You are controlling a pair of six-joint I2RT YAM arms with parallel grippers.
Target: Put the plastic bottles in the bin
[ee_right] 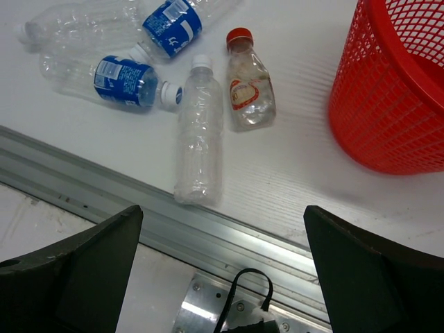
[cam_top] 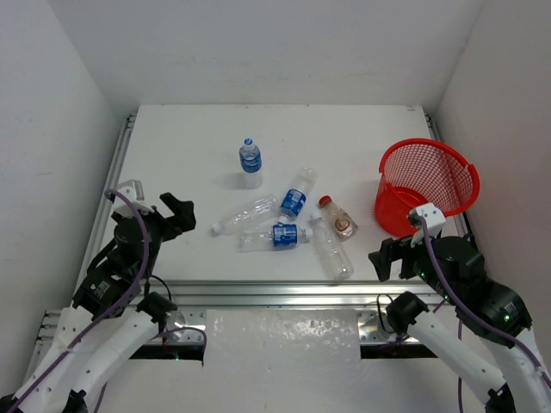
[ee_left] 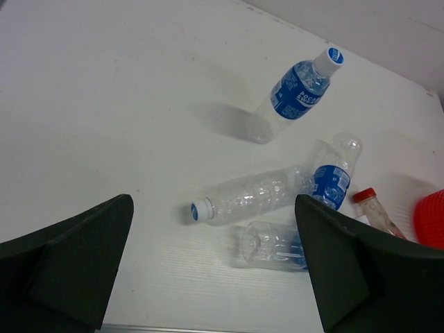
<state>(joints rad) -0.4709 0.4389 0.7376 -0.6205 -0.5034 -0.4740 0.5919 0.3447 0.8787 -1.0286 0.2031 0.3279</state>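
Six plastic bottles are on the white table. One blue-labelled bottle stands upright at the back. Two more blue-labelled bottles, two unlabelled ones and the squat red-capped bottle lie clustered mid-table. The red mesh bin stands upright at the right and looks empty. My left gripper is open and empty, left of the cluster. My right gripper is open and empty over the front rail, beside the bin and near an unlabelled bottle.
An aluminium rail runs along the table's front edge, and a frame rail runs along the left edge. White walls close in the back and both sides. A black cable loop hangs below the right wrist.
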